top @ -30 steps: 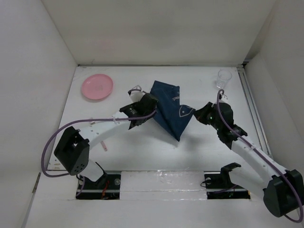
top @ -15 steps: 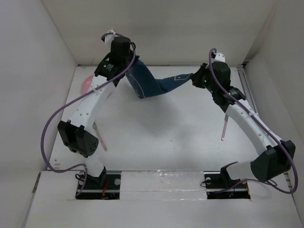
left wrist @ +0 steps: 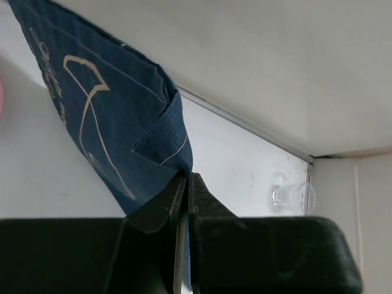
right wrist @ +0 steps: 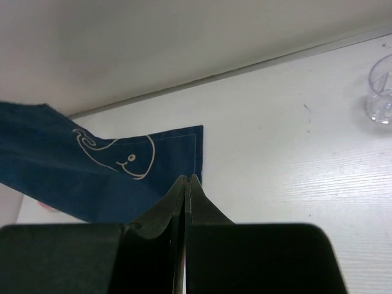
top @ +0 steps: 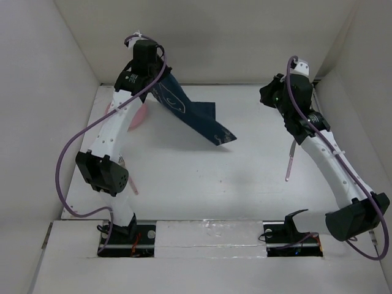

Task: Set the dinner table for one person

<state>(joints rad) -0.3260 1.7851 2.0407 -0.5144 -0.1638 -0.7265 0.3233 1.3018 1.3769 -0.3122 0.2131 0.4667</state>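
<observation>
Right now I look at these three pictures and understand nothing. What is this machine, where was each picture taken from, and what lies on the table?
These are two robot arms bolted to a white dinner table. One picture looks down from above; the other two come from a camera on each wrist. The left gripper, shut, holds up a dark-blue placemat by a corner. The right gripper is shut on nothing. A pink plate, a clear cup and a thin pink utensil sit on the table.

Placemat (top: 191,113) hanging at far left, lower end on the dinner table (top: 214,177), plate (top: 139,116) left of it, glass (right wrist: 383,92) far right
</observation>
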